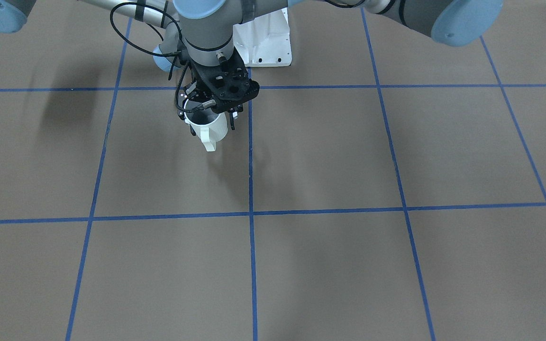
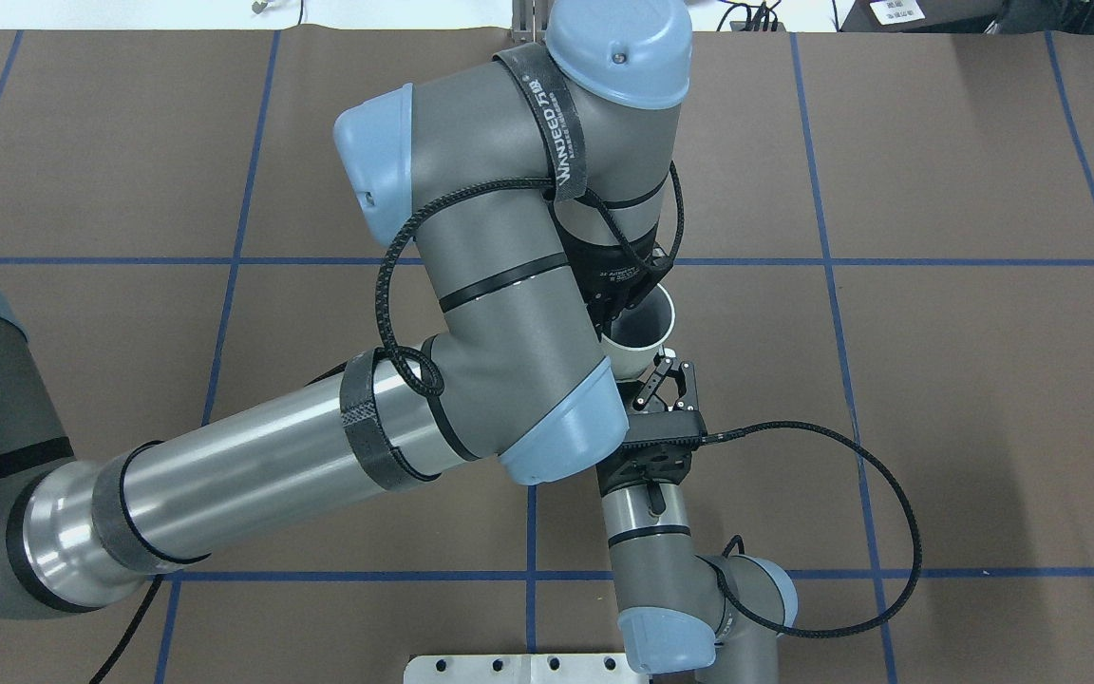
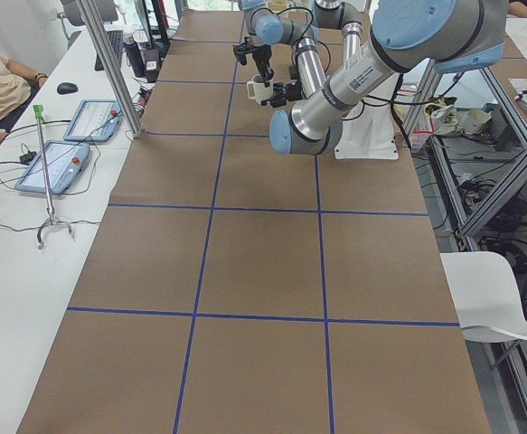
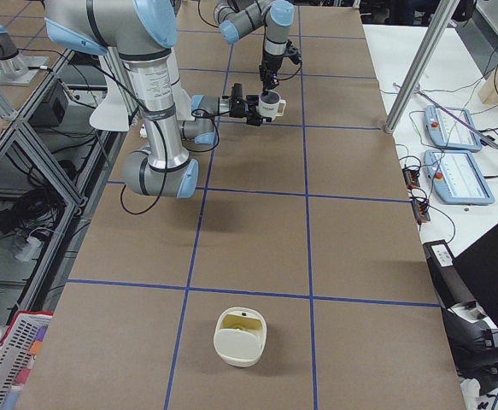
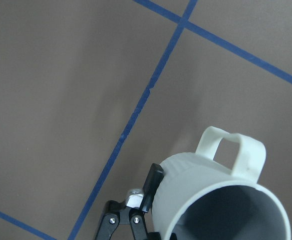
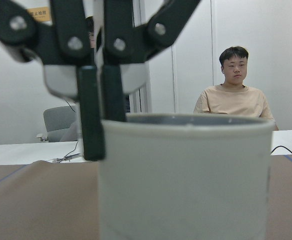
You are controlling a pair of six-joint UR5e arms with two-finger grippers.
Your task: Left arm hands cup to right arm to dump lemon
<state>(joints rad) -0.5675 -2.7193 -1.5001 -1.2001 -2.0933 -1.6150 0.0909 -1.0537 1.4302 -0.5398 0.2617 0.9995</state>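
Note:
The white cup [image 2: 647, 328] hangs upright above the table, its handle [image 1: 209, 141] pointing away from the robot. My left gripper [image 1: 205, 108] comes down from above and is shut on the cup's rim, as the right wrist view shows [image 6: 101, 100]. My right gripper [image 2: 669, 378] is open and level with the cup on the robot's side. One of its fingers [image 5: 152, 182] lies beside the cup's wall [image 5: 206, 185]. I cannot tell whether it touches the cup. The lemon does not show; the part of the cup's inside that I see is grey.
A cream round container [image 4: 240, 336] with a yellowish inside stands on the brown table far toward my right end. The white robot base [image 1: 266, 42] is behind the cup. A side table with control pendants [image 3: 55, 167] and a seated person runs along the far side.

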